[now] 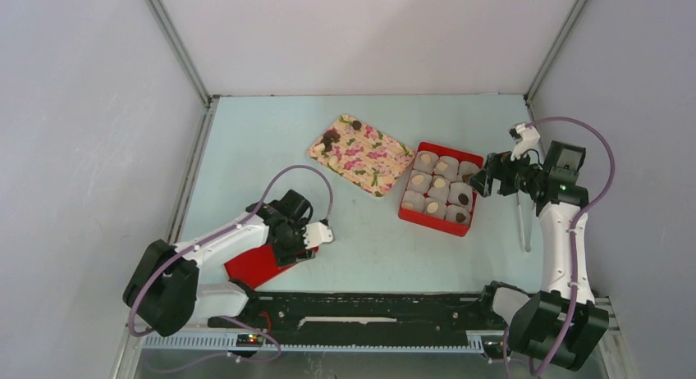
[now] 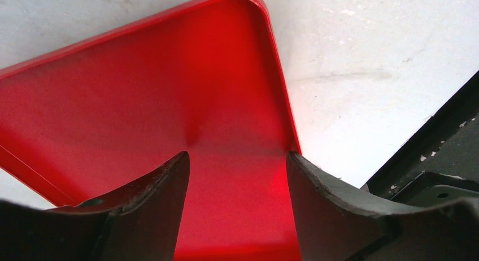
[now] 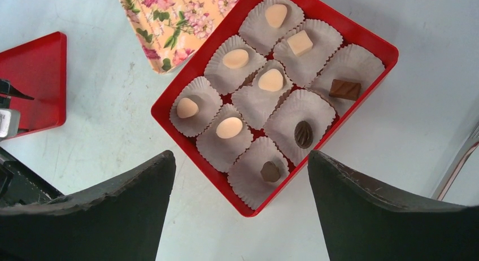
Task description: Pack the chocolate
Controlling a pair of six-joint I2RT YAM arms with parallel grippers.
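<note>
The red box (image 3: 368,38) holds nine white paper cups, each with a chocolate in it: several pale cream ones (image 3: 229,127) and three dark ones (image 3: 303,134). It also shows in the top view (image 1: 417,217). A few more dark chocolates (image 1: 331,139) lie on the floral tray (image 1: 369,162). My right gripper (image 3: 242,156) is open and empty, above the box's near corner; in the top view it (image 1: 479,182) is at the box's right side. My left gripper (image 2: 237,159) is open, its fingers low over the red lid (image 2: 141,91), touching nothing I can see.
The red lid (image 1: 250,268) lies near the left arm at the table's front edge. Metal tongs (image 1: 521,219) lie to the right of the box, beside the right arm. A black rail (image 1: 369,309) runs along the front. Grey walls close in both sides.
</note>
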